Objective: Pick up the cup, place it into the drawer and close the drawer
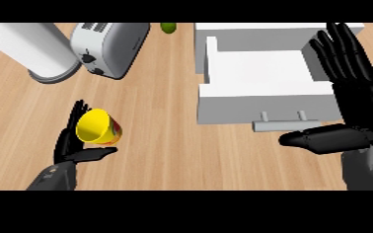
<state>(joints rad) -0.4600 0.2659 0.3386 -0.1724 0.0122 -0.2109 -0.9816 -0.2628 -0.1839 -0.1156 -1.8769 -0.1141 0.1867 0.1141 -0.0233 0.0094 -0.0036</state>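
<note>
A yellow cup [99, 127] with a patterned outside lies tilted on the wooden counter at the lower left, its mouth facing up and left. My left hand [71, 145] is right beside it, fingers straight along its left side and thumb under it, not curled round it. The white drawer [264, 91] stands pulled out at the upper right, its inside bare, with a grey handle [285, 124] on its front. My right hand [342, 79] stands open at the drawer's right side, fingers up and thumb pointing left just below the handle.
A silver toaster [109, 47] stands at the upper left, next to a white cylinder [36, 49] on a round base. A small green object [168, 27] lies at the far edge, between the toaster and the drawer cabinet.
</note>
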